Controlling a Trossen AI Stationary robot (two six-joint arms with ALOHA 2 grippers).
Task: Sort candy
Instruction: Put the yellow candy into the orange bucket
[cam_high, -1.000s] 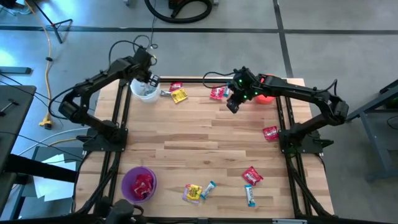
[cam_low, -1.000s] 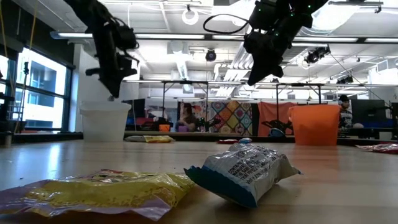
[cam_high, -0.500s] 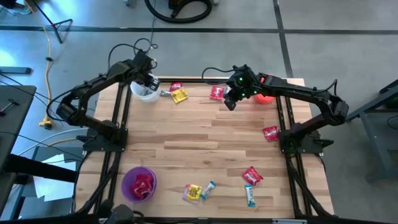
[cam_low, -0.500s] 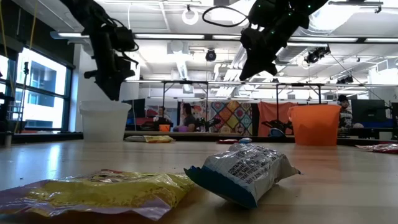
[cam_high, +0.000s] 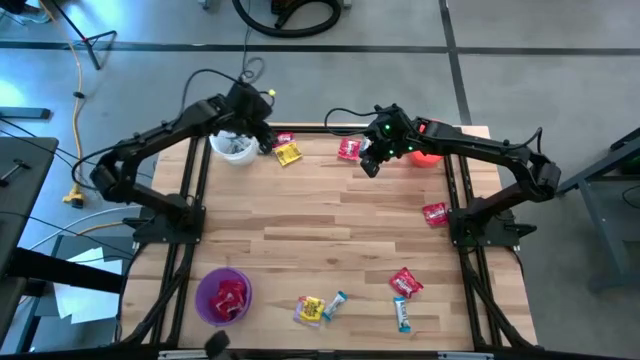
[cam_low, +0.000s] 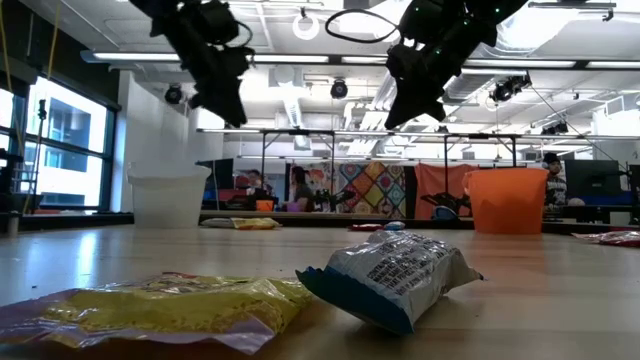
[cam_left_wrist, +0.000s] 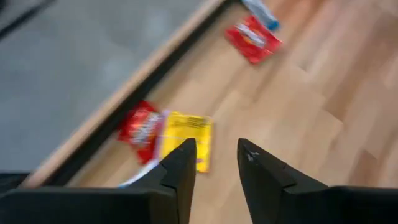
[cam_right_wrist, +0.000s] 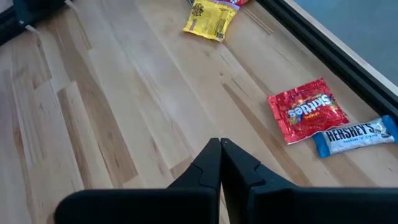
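Wooden table (cam_high: 330, 225): pale planks with dark rails along both sides, bearing three buckets and scattered candy.
Left arm: reaches over the far left corner; the left gripper (cam_high: 262, 138) hangs in the air just beside the white bucket, above the candy lying there.
Left gripper fingers (cam_left_wrist: 180, 171): spread a little apart, nothing between them.
Right arm: stretches from the right side toward the far middle; the right gripper (cam_high: 369, 166) hovers off the table near the red pack at the far edge.
Right gripper fingers (cam_right_wrist: 210, 163): pressed together, holding nothing.
White bucket (cam_high: 232, 146): far left corner, partly under the left arm.
Orange bucket (cam_low: 508, 200): far right corner, mostly hidden by the right arm from above.
Purple bucket (cam_high: 223, 296): near left corner, red candy inside.
Yellow pack (cam_high: 288, 152): far edge, just right of the white bucket, with a red pack (cam_high: 283, 138) touching it.
Red pack at far edge (cam_high: 349, 149): close to the right gripper, a blue bar (cam_right_wrist: 354, 136) beside it.
Red pack at right rail (cam_high: 434, 213): alone.
Near-edge candy: a yellow pack (cam_high: 311, 309) touching a blue one (cam_high: 336, 303); further right, a red pack (cam_high: 404, 283) and a blue bar (cam_high: 401, 314).
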